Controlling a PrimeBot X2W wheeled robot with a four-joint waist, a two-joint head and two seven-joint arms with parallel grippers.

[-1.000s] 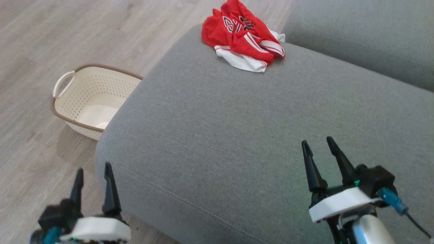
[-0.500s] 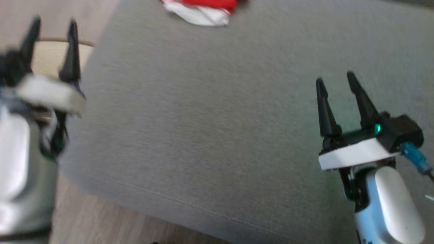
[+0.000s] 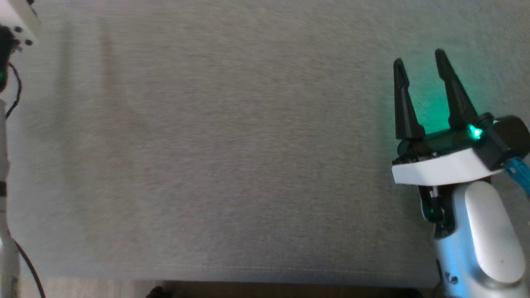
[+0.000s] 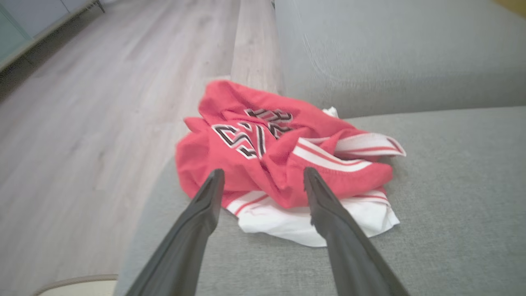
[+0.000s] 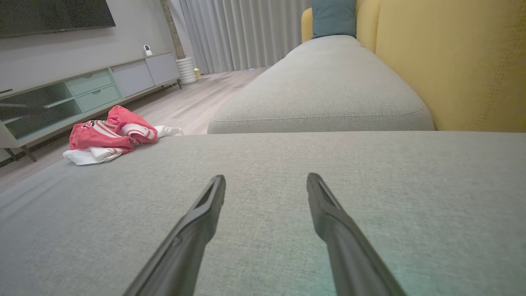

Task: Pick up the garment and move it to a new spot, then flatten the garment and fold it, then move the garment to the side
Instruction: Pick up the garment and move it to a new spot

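Observation:
The garment [image 4: 246, 123] is a crumpled red jersey with white trim and black lettering, lying near the far corner of the grey sofa cushion [image 3: 232, 145]. In the left wrist view my left gripper [image 4: 264, 169] is open, its two fingers pointing at the garment's near edge from just short of it, nothing between them. The garment [image 5: 111, 131] also shows far off at the left in the right wrist view. My right gripper [image 3: 419, 57] hovers open and empty over bare cushion at the right, and its fingers [image 5: 266, 176] are spread wide in its own wrist view.
The cushion's front seam [image 3: 248, 269] runs along the bottom of the head view. A second grey cushion [image 5: 328, 82] and a yellow backrest [image 5: 464, 61] lie beyond. Wood floor [image 4: 82, 102] drops off beside the garment. A cream basket rim [image 4: 74, 283] sits low at the left.
The head camera has tilted down, so garment and basket left its view. My left arm has reached forward, past that view's upper left. The right gripper stays open.

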